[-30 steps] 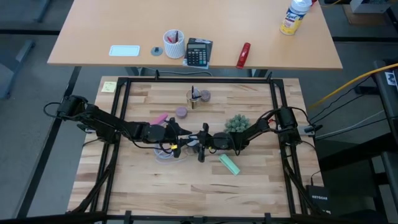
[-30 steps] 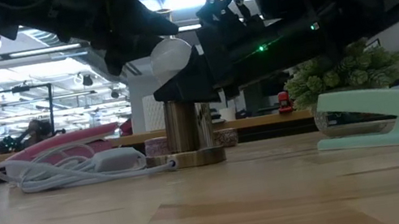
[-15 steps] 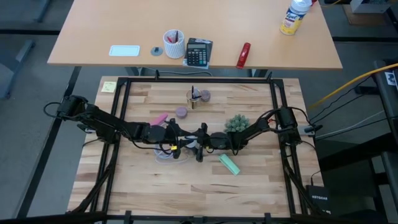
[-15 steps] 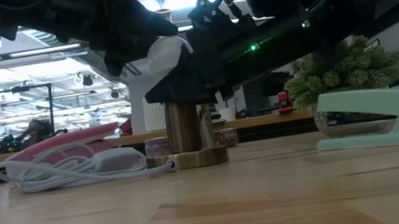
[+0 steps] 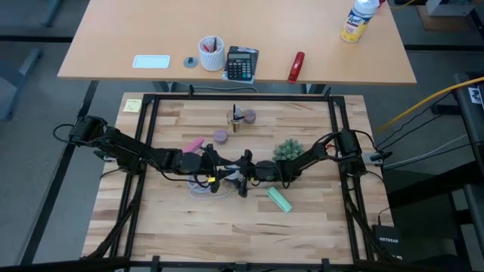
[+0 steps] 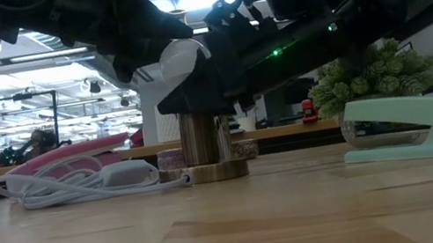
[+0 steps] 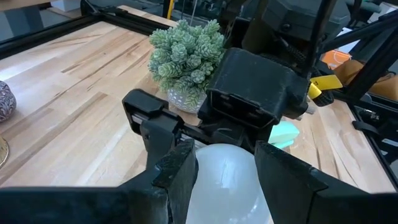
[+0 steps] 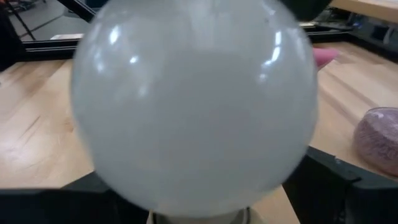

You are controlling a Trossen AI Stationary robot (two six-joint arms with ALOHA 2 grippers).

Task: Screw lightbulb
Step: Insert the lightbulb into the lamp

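Note:
The frosted-white lightbulb [image 6: 180,59] stands upright over the metal socket [image 6: 201,137], which rises from a tan disc [image 6: 217,172] at mid-table. My left gripper [image 7: 224,167] comes in from the table's left and is shut on the bulb's globe. My right gripper [image 6: 211,91] comes from the table's right and is open. Its fingers [image 8: 326,186] stand on either side of the bulb's lower part. It hides the bulb's screw base, and I cannot tell whether it touches the bulb. My left gripper pinches the bulb's round glass globe [image 7: 205,177] between its two fingers [image 7: 177,171], one on each side. The fingers come from the table's left, slanting a little downward. The bulb stays upright above the socket; my right gripper hides where the two meet.
A mint-green bar [image 5: 279,199] lies just near of the right gripper. A small potted plant [image 5: 287,149] stands beyond it. A white cable [image 6: 76,184] and a pink thing [image 5: 194,143] lie under and beside the left arm. A purple pot [image 5: 220,136] stands farther back.
My right gripper has opened around the bulb, and its fingers have tipped a little lower toward the socket. The bulb and my left gripper have kept still.

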